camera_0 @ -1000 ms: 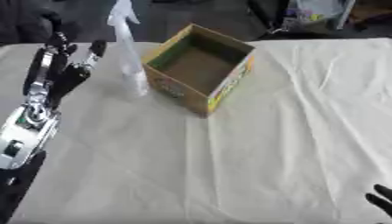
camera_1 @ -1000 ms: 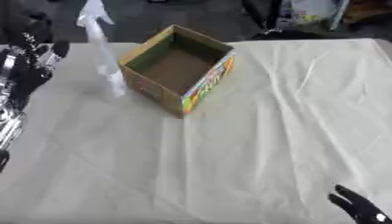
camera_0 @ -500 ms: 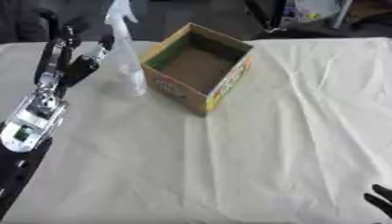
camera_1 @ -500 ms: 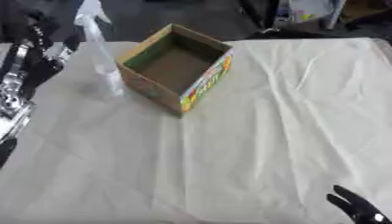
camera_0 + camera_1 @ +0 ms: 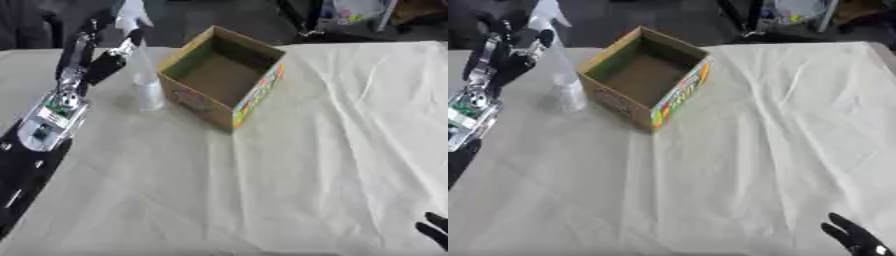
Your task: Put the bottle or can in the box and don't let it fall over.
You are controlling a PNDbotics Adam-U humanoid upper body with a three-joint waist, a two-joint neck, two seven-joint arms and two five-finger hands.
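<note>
While only the fingertips of the right hand [image 5: 855, 241] show at the lower right corner, grip unreadable, the left hand [image 5: 98, 57] reaches up with fingers spread, just beside the upright clear spray bottle [image 5: 144, 75] standing left of the open cardboard box [image 5: 223, 77].

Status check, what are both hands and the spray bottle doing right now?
Left hand open beside spray bottle, no grip. Bottle upright outside box. Right hand idle, lower corner.
</note>
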